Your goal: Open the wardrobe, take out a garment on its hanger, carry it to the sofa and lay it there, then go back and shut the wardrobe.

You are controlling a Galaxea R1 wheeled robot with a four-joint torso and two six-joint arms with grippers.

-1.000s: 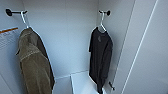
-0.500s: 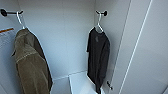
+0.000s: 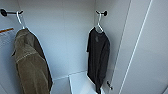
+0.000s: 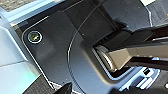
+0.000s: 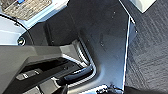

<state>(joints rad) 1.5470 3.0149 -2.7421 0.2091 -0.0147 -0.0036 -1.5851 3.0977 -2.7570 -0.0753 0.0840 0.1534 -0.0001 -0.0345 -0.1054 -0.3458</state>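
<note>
Nothing inside the wardrobe (image 3: 75,37) is shifting between frames; only the head camera is creeping slightly. Head view: the garment (image 3: 98,60) is hanging on its hanger (image 3: 99,23) from the right hook (image 3: 102,13), a jacket (image 3: 30,65) hanging at left. No readable writing. Wrist views: robot parts and carpet (image 5: 150,50) are showing; whether the jaws are open or closed I cannot tell.

A wide, dark, glossy plate (image 4: 60,57) with a round brass-coloured fitting (image 4: 34,37) near its corner is seen in the left wrist view, crossed by a thin curved pale line. A dark jointed bar (image 5: 30,56) and dusty black panel (image 5: 105,32) are shown in the right wrist view.
</note>
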